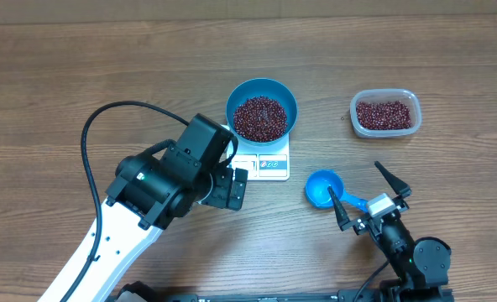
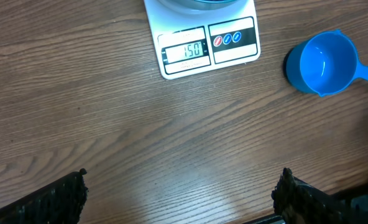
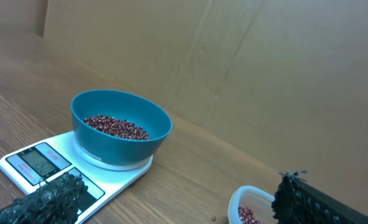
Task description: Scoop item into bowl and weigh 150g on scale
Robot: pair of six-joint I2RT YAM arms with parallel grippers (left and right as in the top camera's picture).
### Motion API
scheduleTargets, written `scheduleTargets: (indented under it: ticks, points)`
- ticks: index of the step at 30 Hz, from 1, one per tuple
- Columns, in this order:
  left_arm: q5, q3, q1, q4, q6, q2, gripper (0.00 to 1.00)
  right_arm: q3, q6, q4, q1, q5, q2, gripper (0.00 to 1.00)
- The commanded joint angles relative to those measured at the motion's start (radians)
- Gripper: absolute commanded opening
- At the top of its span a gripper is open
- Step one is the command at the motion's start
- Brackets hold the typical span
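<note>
On the wooden table (image 1: pixel 55 75), the left arm (image 1: pixel 148 189) is seen at seven o'clock in the overhead view. The left gripper (image 1: pixel 229 188) is spread wide, and nothing is held. The scale (image 1: pixel 269 161) is found close by at one o'clock from it. Its long axis runs twelve to six, with the display (image 2: pixel 185 51) at the six o'clock end, where 150 is read. The bowl (image 1: pixel 289 99) is seated upright on the scale's twelve o'clock half. It is bright blue and partly filled with small, dark red-brown beans (image 1: pixel 260 118). A clear tub (image 1: pixel 354 105) with more beans is placed at two o'clock, well apart. The scoop (image 1: pixel 322 188) is found empty at four o'clock from the scale. Its handle (image 1: pixel 353 201) is pointed toward the right gripper (image 1: pixel 368 195), which is also spread wide and empty. The right arm (image 1: pixel 416 256) is judged nearer the scoop, and the left arm nearer the scale. The weighing is judged complete.
</note>
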Motion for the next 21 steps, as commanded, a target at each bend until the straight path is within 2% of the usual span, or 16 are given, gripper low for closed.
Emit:
scheduleTargets:
  ticks: [1, 21]
  points:
    - [0.001, 0.002, -0.002, 0.001, -0.007, -0.006, 1.00, -0.010, 0.079, -0.021, 0.006, 0.041, -0.010, 1.00]
    - [0.001, 0.002, -0.002, 0.001, -0.007, -0.006, 0.99, -0.010, 0.089, -0.019, 0.006, 0.044, -0.010, 1.00]
